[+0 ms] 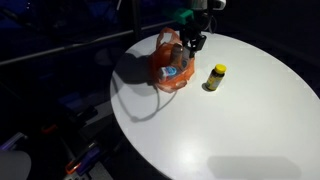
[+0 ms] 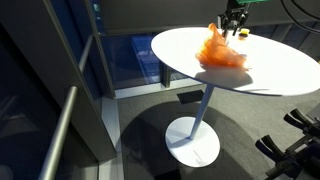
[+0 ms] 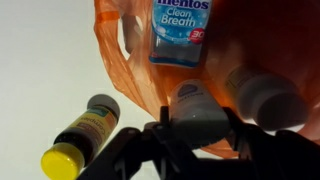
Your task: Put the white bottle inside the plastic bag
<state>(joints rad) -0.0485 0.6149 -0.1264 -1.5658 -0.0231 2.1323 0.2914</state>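
Note:
My gripper [image 3: 197,128] is letting go of the white bottle [image 3: 193,108], a small slim bottle with a bluish mark on its end. The bottle is inside the crinkly orange plastic bag [image 3: 130,55]. In both exterior views the gripper [image 1: 193,42] [image 2: 233,28] hangs at the far side of the bag [image 1: 166,60] [image 2: 222,52] on the round white table. The bottle can be made out only in the first of those views. Whether the bottle touches the bag film I cannot tell.
A blue Mentos Clean Breath pack [image 3: 180,30] lies in the bag. A blurred pale round object [image 3: 262,95] sits by the bag's right side. A short dark bottle with a yellow cap [image 3: 80,135] [image 1: 215,76] stands on the table [image 1: 240,120] beside the bag.

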